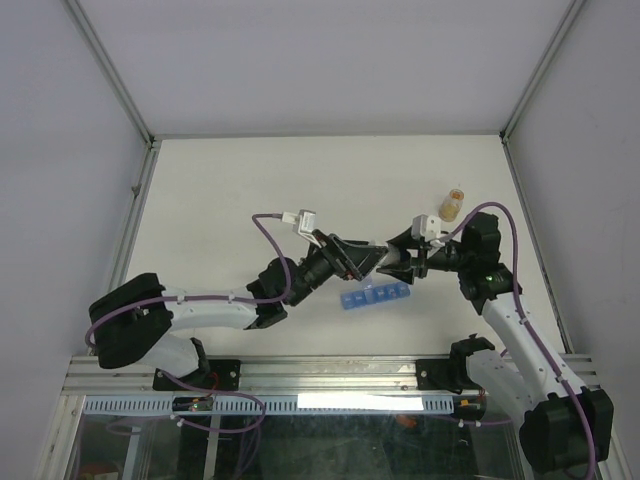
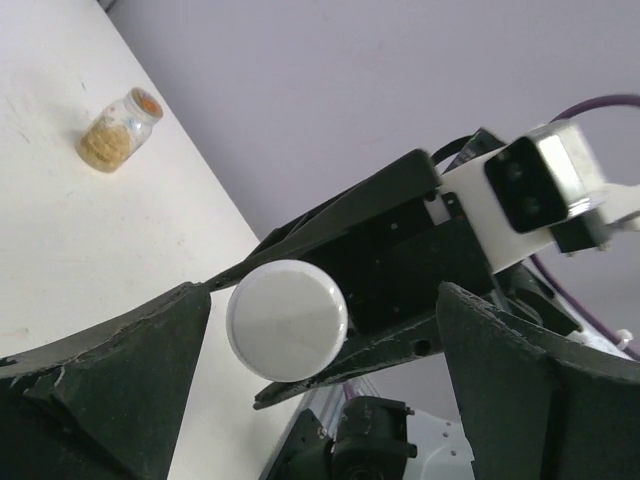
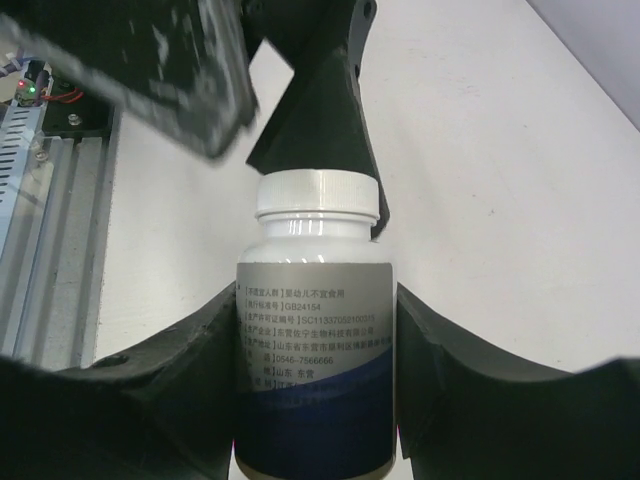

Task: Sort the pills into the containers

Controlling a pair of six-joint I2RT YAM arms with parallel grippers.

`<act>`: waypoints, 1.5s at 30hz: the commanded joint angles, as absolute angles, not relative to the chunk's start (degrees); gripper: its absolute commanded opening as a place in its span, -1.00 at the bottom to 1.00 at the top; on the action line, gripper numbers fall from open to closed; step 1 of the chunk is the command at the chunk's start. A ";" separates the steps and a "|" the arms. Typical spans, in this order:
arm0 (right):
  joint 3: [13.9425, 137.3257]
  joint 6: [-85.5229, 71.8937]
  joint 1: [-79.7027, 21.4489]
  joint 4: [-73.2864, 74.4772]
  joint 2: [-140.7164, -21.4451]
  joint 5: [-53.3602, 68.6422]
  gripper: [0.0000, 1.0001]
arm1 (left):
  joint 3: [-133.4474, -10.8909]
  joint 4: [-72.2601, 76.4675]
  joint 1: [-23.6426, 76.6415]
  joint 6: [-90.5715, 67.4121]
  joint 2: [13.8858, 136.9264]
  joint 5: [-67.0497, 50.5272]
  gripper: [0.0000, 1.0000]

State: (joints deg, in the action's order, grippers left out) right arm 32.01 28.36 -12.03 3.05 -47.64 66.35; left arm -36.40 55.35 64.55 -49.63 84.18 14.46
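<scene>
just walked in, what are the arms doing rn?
The right gripper is shut on a white bottle, holding it out toward the other arm. The left gripper is open, one finger either side of the cap, which is on the bottle and no longer gripped. The blue organiser lies on the table just below them. A small amber jar stands further back on the right.

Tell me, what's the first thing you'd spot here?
Right in the middle, the right gripper clamps a white bottle, its white cap facing the open left gripper. Close by on the table lies a blue pill strip, and a small amber jar stands farther back on the right.
</scene>
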 commanded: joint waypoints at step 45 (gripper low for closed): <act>39.34 41.79 -8.14 21.88 -49.72 81.01 -1.00 | -52.53 19.25 51.77 14.25 76.31 -39.65 0.58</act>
